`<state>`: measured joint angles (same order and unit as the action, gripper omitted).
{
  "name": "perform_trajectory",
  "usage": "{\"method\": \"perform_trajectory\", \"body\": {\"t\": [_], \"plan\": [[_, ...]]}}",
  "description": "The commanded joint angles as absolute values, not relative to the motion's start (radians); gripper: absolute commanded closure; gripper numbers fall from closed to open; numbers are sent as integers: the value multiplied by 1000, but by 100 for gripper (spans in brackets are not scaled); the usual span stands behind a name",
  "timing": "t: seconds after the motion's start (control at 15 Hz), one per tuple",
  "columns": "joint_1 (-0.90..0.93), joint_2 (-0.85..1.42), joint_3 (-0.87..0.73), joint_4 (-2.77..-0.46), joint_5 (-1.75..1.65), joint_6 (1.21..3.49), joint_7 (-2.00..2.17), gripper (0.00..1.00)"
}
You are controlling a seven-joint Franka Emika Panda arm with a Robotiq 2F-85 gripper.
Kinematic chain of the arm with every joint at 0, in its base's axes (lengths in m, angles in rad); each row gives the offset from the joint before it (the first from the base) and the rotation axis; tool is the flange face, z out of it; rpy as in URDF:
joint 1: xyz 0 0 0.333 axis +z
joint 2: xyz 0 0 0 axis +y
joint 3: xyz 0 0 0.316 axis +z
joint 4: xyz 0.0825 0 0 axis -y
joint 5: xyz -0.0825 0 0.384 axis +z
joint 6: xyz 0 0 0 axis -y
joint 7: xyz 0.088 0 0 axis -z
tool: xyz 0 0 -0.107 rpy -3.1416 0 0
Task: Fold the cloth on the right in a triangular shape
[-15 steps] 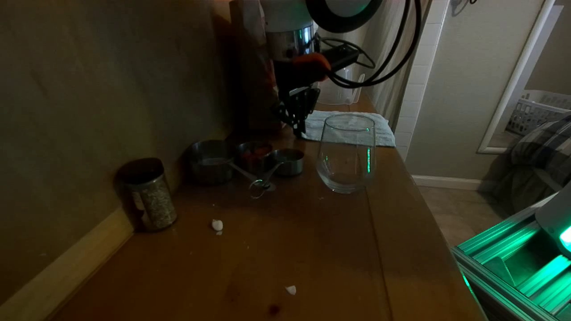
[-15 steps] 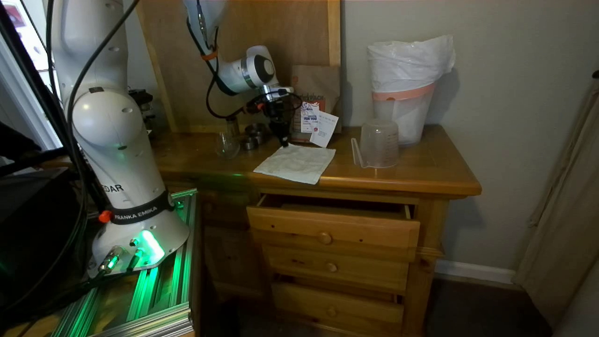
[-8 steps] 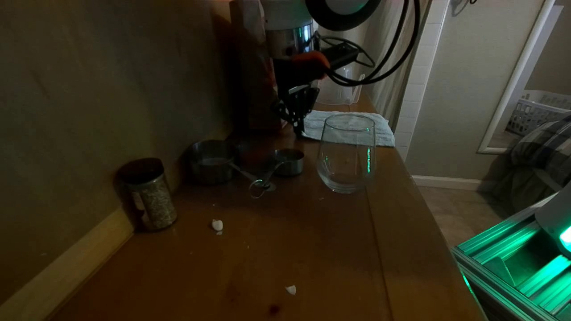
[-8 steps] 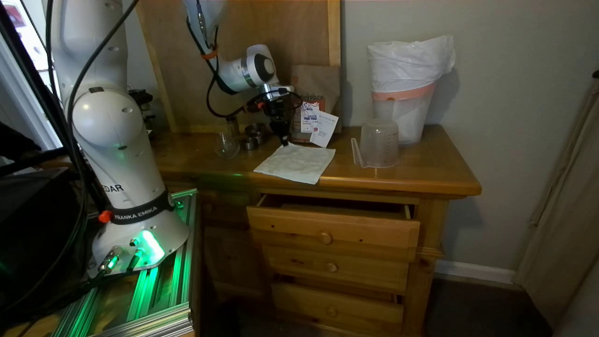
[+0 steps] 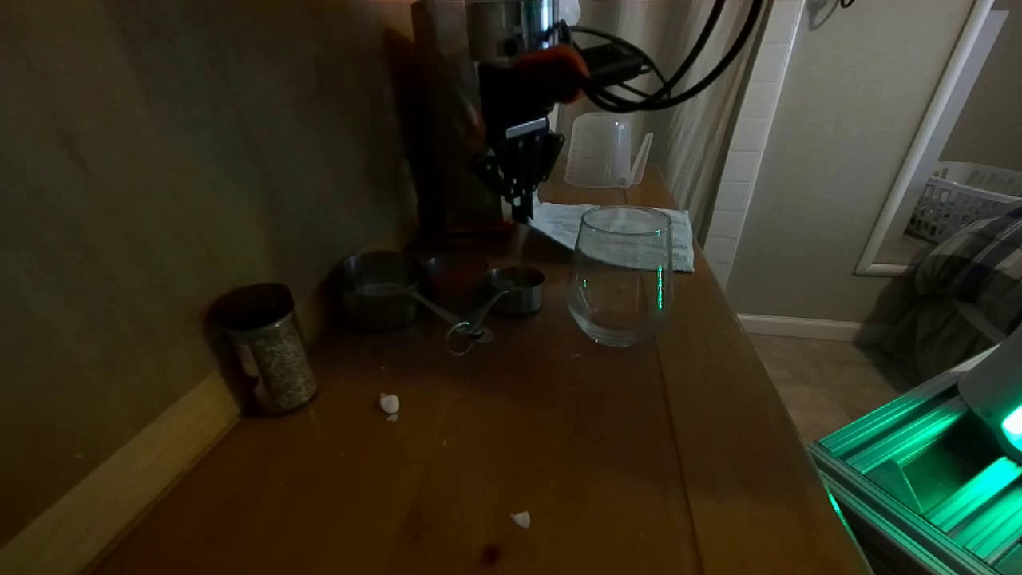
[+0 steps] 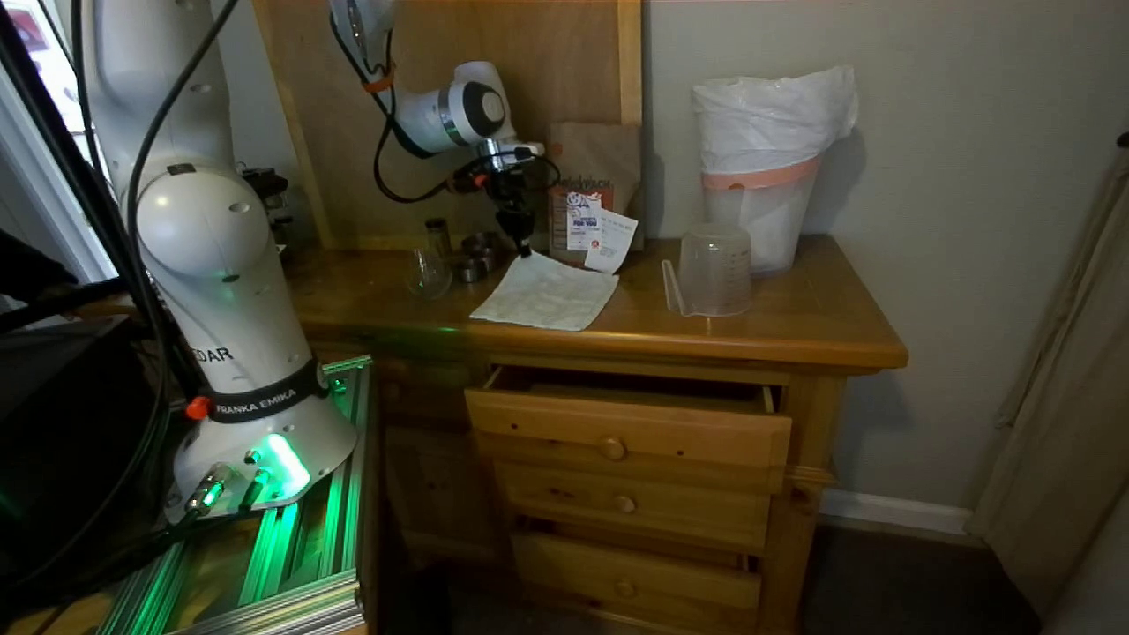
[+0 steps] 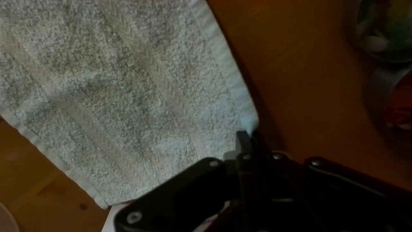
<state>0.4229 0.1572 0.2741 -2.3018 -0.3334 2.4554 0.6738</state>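
Claw point(image 7: 249, 133) clamped on crnr of cloth point(image 7: 125, 100), held just abv worktop point(image 6: 794, 313); rest slopes dn from claw. Metal cups point(image 5: 520, 294) & paper bag point(image 6: 593, 159) nr claw.

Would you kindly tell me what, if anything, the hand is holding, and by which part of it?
The hand is shut on the cloth, holding it by one corner.
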Motion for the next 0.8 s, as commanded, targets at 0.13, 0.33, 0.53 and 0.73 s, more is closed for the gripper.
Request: {"method": "perform_trajectory", "body": {"t": [0.13,0.33,0.53,0.73], "plan": [[388,86,253,-2351,-335,2445,678,97],[358,51,235,-2380,-335,2442,681,97],[324,8,223,-2416,-322,2424,678,97],[288,-43,215,-2463,-309,2399,680,97]]}}
